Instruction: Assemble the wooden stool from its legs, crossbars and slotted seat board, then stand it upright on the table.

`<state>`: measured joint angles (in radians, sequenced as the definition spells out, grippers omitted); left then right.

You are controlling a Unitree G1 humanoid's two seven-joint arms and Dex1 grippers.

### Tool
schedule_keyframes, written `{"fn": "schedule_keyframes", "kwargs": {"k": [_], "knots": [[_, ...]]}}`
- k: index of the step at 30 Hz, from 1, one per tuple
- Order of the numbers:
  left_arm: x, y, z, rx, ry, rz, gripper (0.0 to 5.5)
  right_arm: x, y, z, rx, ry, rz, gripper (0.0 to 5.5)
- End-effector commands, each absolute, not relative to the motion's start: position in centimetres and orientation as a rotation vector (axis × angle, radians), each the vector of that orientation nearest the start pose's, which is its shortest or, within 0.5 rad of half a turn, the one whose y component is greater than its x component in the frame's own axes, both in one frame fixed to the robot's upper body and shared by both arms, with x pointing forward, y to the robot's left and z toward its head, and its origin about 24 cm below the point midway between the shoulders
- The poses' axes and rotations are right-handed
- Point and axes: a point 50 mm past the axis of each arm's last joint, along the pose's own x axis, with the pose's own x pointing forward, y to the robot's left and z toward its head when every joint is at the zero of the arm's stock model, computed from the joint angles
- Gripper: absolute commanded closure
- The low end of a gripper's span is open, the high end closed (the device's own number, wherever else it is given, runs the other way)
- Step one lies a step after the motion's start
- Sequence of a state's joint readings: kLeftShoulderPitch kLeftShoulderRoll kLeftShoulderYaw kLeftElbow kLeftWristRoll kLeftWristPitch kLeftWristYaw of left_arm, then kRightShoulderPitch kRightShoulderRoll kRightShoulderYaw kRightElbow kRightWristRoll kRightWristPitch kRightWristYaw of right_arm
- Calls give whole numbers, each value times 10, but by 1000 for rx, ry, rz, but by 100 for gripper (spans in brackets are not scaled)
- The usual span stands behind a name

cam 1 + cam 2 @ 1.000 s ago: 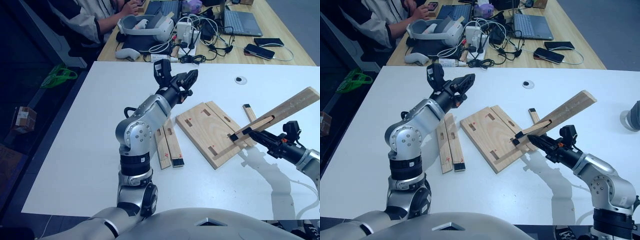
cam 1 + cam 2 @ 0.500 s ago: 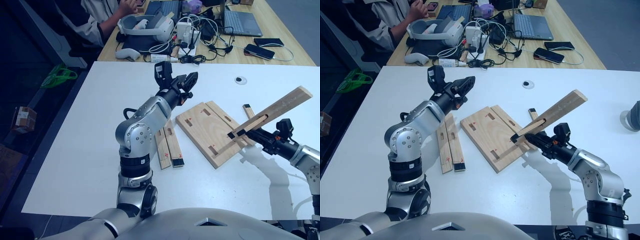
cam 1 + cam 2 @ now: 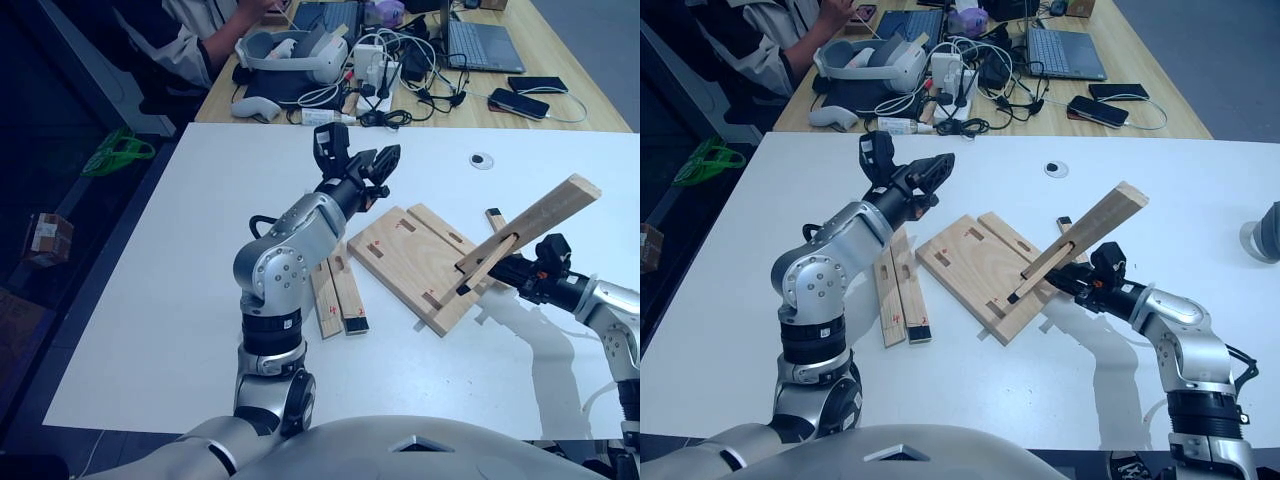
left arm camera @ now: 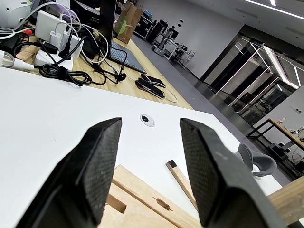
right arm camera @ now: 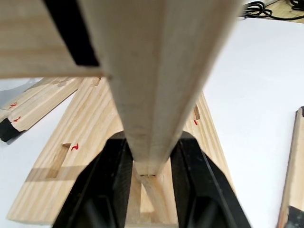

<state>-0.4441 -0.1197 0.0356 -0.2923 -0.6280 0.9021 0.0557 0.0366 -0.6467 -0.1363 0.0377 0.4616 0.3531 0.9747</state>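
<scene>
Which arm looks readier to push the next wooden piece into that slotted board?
Right, probably. The right tool grips a leg, tilted with its lower end at the seat board. The left tool hangs open and empty above the table.

One slotted seat board [image 3: 412, 257], three flat-lying bars [image 3: 345, 285], one raised leg [image 3: 540, 218]
</scene>
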Motion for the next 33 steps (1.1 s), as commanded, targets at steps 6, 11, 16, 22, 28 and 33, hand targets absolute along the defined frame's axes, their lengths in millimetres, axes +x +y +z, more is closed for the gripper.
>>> {"fn": "schedule_keyframes", "kwargs": {"k": [6,11,16,22,28,33], "knots": [[288,58,152,-506,213,-539,324,225,-261,52,-25,422,754,448],[289,58,153,-507,212,-538,324,228,-262,54,-25,407,737,448],[289,58,152,-507,212,-538,324,229,-262,55,-21,402,736,373],[289,58,153,-507,210,-536,324,228,-262,59,-25,403,745,271],[289,60,151,-513,209,-524,324,214,-288,85,44,460,793,251],[290,61,152,-515,203,-518,324,211,-305,114,85,476,867,251]]}}
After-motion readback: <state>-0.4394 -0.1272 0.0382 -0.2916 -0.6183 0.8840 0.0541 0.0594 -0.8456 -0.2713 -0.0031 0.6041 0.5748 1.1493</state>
